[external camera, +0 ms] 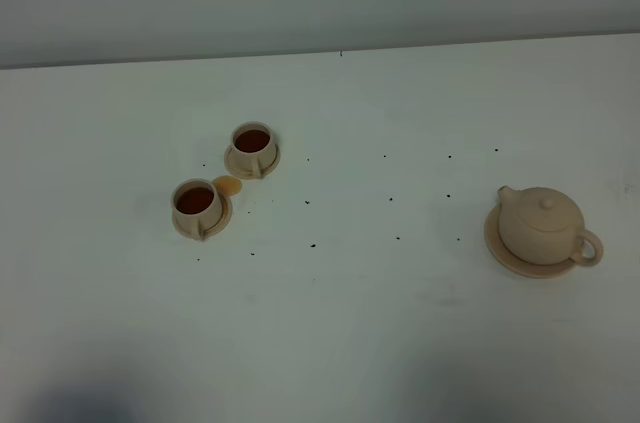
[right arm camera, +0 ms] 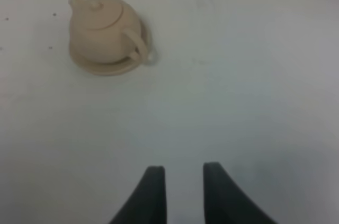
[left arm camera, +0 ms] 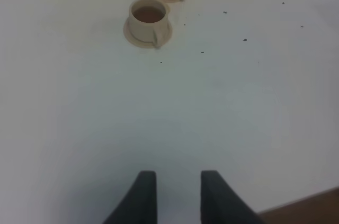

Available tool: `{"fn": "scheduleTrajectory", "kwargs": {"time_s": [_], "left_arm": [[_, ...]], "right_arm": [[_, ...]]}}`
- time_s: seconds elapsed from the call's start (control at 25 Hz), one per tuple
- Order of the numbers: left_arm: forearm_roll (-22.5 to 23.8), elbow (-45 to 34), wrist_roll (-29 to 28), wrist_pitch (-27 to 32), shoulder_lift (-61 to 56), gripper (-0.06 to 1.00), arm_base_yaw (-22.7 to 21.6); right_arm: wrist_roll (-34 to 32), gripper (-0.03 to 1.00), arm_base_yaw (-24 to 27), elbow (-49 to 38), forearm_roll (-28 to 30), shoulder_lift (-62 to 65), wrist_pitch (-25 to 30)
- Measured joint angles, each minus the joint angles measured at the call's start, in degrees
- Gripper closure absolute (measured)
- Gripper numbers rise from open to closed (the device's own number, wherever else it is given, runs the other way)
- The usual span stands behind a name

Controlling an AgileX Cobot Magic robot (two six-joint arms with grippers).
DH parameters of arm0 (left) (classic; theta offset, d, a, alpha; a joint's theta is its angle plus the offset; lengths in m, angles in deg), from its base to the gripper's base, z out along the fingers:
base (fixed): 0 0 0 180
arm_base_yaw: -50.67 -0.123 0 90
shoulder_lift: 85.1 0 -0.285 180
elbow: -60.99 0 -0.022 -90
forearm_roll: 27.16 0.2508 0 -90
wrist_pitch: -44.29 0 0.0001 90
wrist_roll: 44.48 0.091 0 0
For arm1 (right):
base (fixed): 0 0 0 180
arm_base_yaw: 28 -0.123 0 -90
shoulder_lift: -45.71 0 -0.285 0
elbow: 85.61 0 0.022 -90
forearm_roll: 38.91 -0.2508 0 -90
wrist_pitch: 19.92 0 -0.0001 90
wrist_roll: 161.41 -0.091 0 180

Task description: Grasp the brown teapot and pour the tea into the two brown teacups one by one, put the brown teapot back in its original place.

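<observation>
The brown teapot (external camera: 541, 224) sits lidded on its plate (external camera: 503, 252) at the right of the white surface (external camera: 400, 323). Well apart, left, both teacups (external camera: 196, 205) (external camera: 252, 145) hold dark tea on saucers. Left gripper (left arm camera: 178, 189) and right gripper (right arm camera: 184, 184) jaws stand spread, empty.

The white table (external camera: 330, 323) carries two small saucers on its left side, one (external camera: 203, 218) nearer the front and one (external camera: 253, 160) just behind it and to the right — each holds a teacup — with a small amber puddle (external camera: 228, 185) lying on the surface between them. Well apart on the right rests a flat round tan plate (external camera: 500, 245) with the teapot on it, and tiny dark specks (external camera: 313, 244) are scattered across the middle of the tabletop.
</observation>
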Motion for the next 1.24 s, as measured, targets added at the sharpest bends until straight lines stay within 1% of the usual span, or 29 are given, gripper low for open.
{"fn": "scheduleTrajectory", "kwargs": {"time_s": [0.28,1.24], "left_arm": [[0.0,0.0,0.0,0.0,0.0,0.72,0.0],[0.0,0.0,0.0,0.0,0.0,0.72,0.0]], "right_arm": [[0.0,0.77,0.0,0.0,-0.8,0.0,-0.1],[0.0,0.74,0.0,0.0,-0.8,0.0,-0.1]]}}
